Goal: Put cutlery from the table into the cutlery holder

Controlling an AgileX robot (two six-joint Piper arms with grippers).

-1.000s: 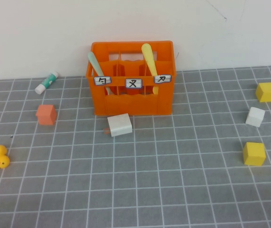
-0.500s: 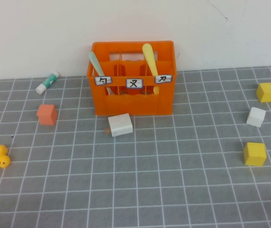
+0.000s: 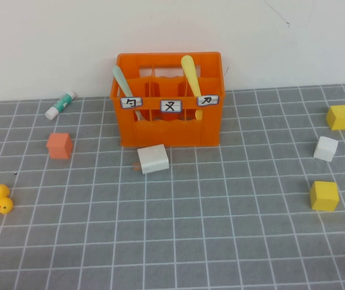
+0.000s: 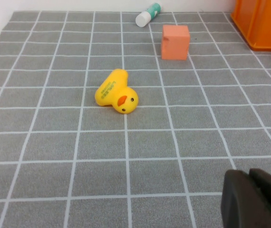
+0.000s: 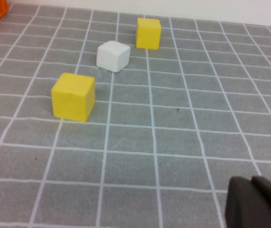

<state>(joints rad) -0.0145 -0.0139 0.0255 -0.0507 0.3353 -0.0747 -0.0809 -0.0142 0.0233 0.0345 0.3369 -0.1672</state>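
Nothing moved since earlier frame. Knife [image 3: 190, 74] and spoon [image 3: 123, 86] stand in cutlery holder [image 3: 169, 124]; task looks done. Left claw [image 4: 256, 199] and right claw [image 5: 258, 202] parked low over counter [image 3: 220, 229]; cannot tell if clenched.

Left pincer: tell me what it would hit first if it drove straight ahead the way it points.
Probably nothing soon. The left pincer shows only as a dark tip low over the table; bare grid lies ahead. Farther on is the orange crate. The rubber duck and salmon cube look off to one side, but depth is unclear.
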